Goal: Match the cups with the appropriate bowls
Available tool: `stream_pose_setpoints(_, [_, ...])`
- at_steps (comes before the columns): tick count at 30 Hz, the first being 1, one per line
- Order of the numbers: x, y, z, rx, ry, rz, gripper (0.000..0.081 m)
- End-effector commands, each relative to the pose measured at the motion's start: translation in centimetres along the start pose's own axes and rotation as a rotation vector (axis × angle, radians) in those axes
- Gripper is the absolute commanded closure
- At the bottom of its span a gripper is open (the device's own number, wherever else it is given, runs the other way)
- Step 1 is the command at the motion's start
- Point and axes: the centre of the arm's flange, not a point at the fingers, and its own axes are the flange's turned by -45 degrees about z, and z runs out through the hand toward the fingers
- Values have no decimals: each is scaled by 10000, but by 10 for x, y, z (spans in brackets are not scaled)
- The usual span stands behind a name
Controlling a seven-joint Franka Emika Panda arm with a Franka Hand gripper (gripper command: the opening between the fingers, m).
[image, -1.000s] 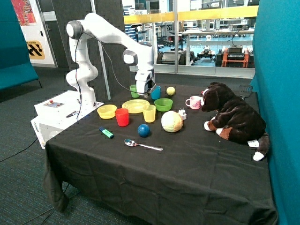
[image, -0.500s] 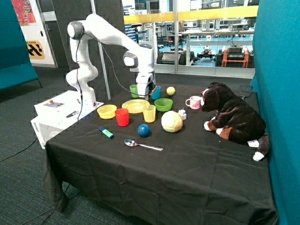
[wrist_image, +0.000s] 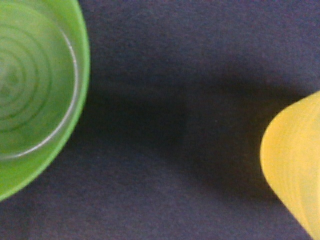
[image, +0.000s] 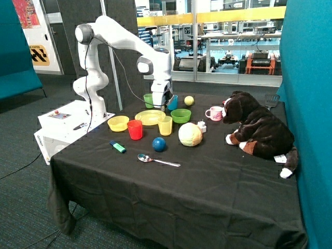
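The green cup (image: 148, 100) stands at the back of the table, next to the blue cup (image: 173, 102). My gripper (image: 161, 103) hangs above the table near the yellow cup and the green bowl. The wrist view shows the green bowl (wrist_image: 30, 95) from above, empty, with black cloth beside it. The yellow cup (image: 165, 125) stands in front of the plate, beside the green bowl (image: 180, 115). The yellow bowl (image: 118, 123) sits at the table's edge nearest the robot's base, with the red cup (image: 135, 129) beside it.
A yellow rounded edge (wrist_image: 295, 165) shows in the wrist view; I cannot tell what it is. On the black cloth (image: 207, 181) lie a blue ball (image: 158, 144), a pale round ball (image: 190, 134), a spoon (image: 158, 161), a marker (image: 118, 147), a yellow ball (image: 189, 100), a handled mug (image: 213, 113) and a plush dog (image: 257, 129).
My gripper has shifted a little toward the blue cup. The cups and bowls have not moved.
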Motion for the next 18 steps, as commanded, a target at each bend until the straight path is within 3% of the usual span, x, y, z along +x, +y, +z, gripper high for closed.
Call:
stream_pose_setpoints(1, [-4,11,2,14,-45,74,528])
stream_pose_setpoints(18, [-2,20,24,14,-45,-102,533])
